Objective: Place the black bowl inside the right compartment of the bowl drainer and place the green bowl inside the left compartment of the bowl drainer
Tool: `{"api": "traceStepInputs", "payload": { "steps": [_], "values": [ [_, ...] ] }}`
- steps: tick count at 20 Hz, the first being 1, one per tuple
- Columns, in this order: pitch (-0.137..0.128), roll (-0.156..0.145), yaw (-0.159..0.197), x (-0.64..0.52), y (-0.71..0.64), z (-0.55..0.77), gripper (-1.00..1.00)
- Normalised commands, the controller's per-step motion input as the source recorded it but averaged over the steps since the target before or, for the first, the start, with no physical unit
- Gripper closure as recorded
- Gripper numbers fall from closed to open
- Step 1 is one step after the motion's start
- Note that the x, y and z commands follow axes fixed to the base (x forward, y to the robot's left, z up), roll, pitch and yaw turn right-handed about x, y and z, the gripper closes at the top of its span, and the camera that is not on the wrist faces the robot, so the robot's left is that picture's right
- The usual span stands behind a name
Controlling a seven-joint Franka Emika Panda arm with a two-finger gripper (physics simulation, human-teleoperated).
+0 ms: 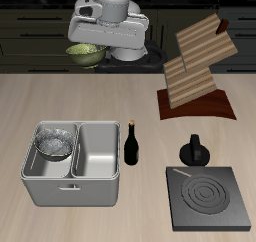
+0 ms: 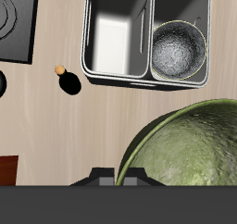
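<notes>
Near the table's (image 1: 60, 111) front edge stands the large light-grey metal bowl drainer (image 1: 72, 191), a two-basin rectangular tub; the small grey-black bowl with a silvery speckled inside (image 1: 54, 143) sits in one basin, the other basin bare. Just beside the tub stands a dark bottle (image 1: 131, 146). Farther back, raised above the table, the gripper (image 2: 124, 177) pinches the rim of the olive-green mottled bowl (image 2: 190, 158).

Two bowls: one black bowl (image 1: 53, 141) lying in the drainer well below the gripper (image 1: 88, 54), and one green bowl (image 1: 86, 53) held right at the gripper. One bowl drainer (image 1: 72, 188) with two basins. One bottle (image 1: 131, 144), one stove (image 1: 209, 198), one moka pot (image 1: 193, 151), one wooden rack (image 1: 197, 66).
</notes>
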Motion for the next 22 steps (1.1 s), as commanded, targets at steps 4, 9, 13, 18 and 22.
{"api": "traceStepInputs", "payload": {
  "steps": [4, 9, 13, 18, 22],
  "values": [
    [0.018, 0.000, 0.014, 0.33, 0.24, 0.05, 1.00],
    [0.018, -0.031, -0.001, 0.31, 0.10, 0.00, 1.00],
    [0.026, -0.044, -0.003, 0.46, 0.06, 0.03, 1.00],
    [0.029, -0.026, -0.002, 0.34, 0.01, -0.04, 1.00],
    [0.018, -0.015, 0.000, 0.37, 0.16, -0.01, 1.00]
  ]
}}
